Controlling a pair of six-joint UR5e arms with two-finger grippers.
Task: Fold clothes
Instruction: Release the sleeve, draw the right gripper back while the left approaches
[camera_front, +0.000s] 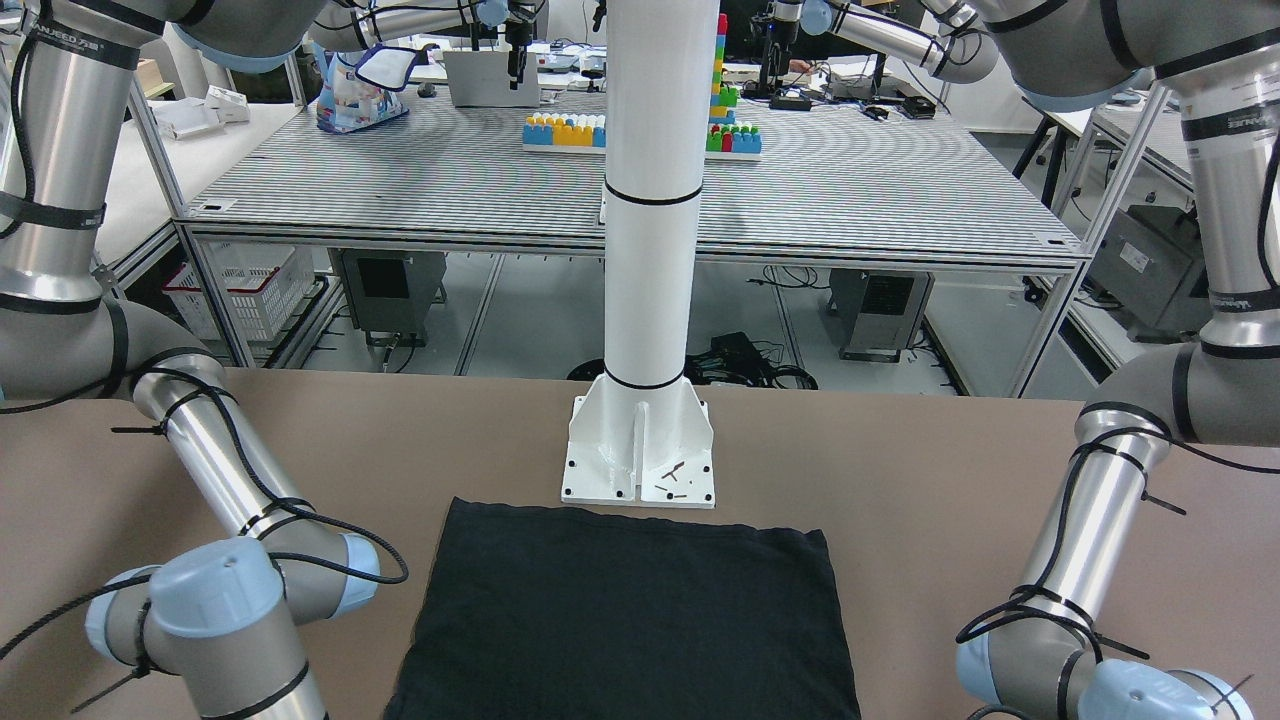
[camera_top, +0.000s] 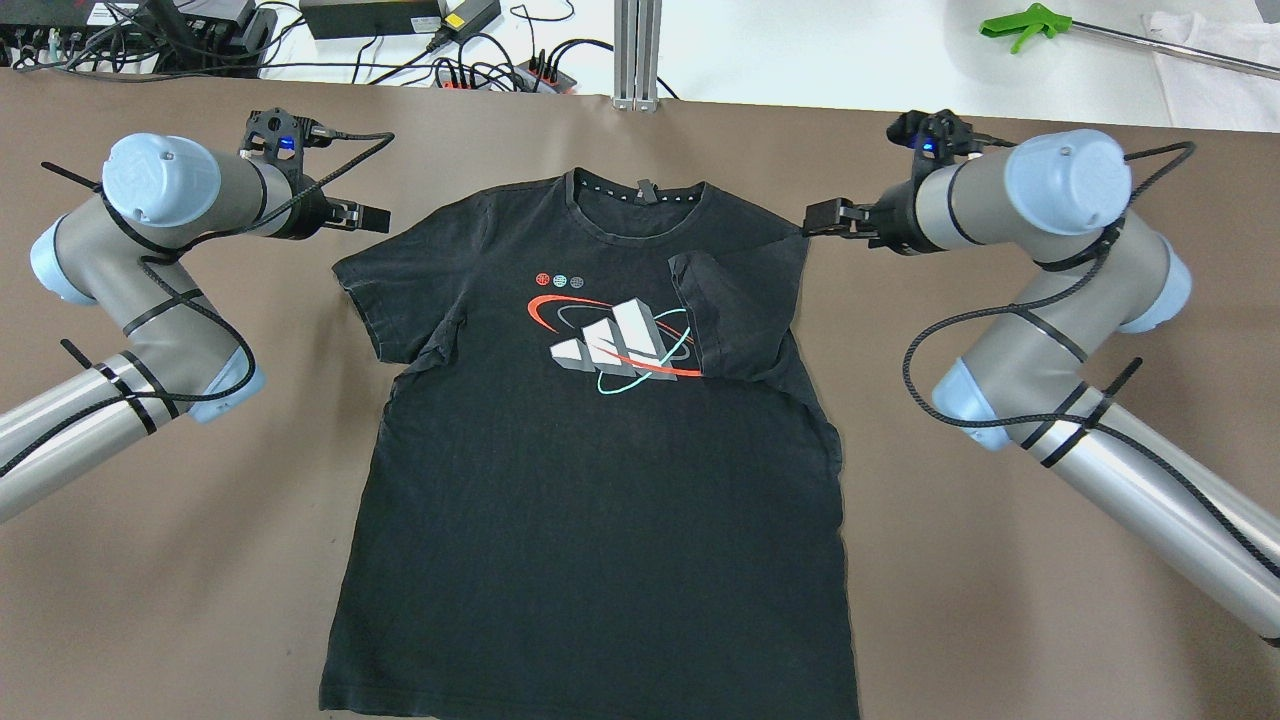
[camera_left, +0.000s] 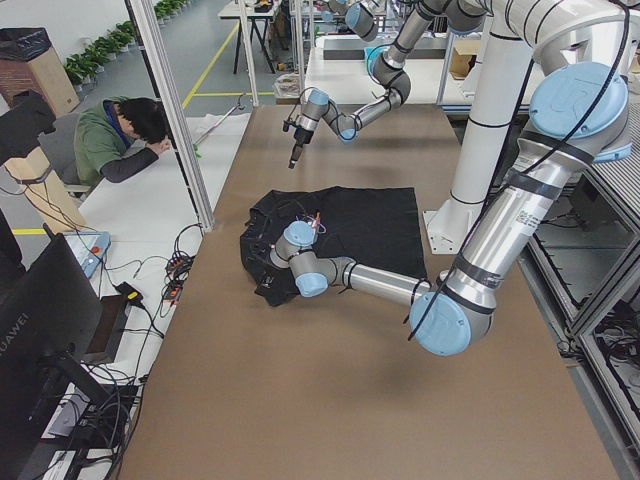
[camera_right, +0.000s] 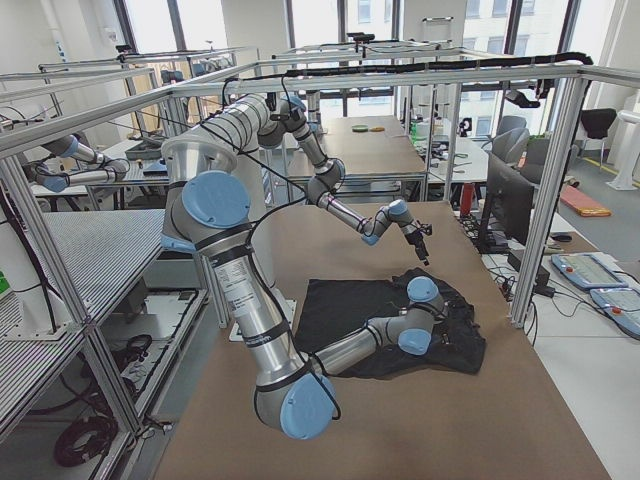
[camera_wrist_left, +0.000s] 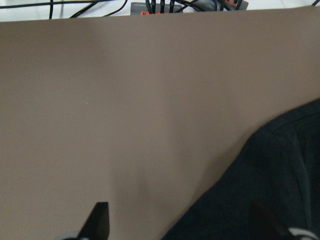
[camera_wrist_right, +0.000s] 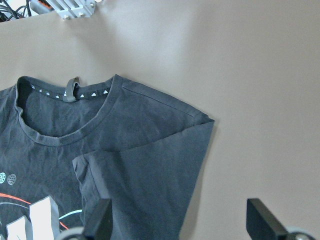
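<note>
1. We see a black T-shirt (camera_top: 600, 480) lying face up in the middle of a brown table (camera_top: 200, 600), between the two arms.
2. Its collar (camera_top: 640, 195) points away from the robot. Its hem lies just in front of the base of a white pillar (camera_front: 650, 200).
3. A print (camera_top: 615, 340) of white bars ringed in red and teal sits on the chest.
4. The sleeve on the robot's right (camera_top: 735, 310) is folded inward over the chest and covers the edge of the print.
5. The sleeve on the robot's left (camera_top: 375, 300) lies spread out flat on the table.
6. The body of the shirt is flat, with light creases near the armpits.
7. The left gripper (camera_top: 365, 215) is near the spread sleeve, clear of the cloth. In the left wrist view its fingers (camera_wrist_left: 99, 220) stand wide apart, with bare table and a corner of the shirt below them.
8. The right gripper (camera_top: 825, 220) is just beside the shoulder on the folded side. In the right wrist view its fingers (camera_wrist_right: 260, 220) also stand wide apart, gripping nothing. One is over the folded sleeve and the other over bare table.
9. Cables (camera_top: 500, 70) lie past the far edge of the table.
10. A green tool (camera_top: 1020, 22) lies on a white surface beyond the right arm.
11. In the left side view, a person (camera_left: 120, 135) sits bent over a desk beside the table.
</note>
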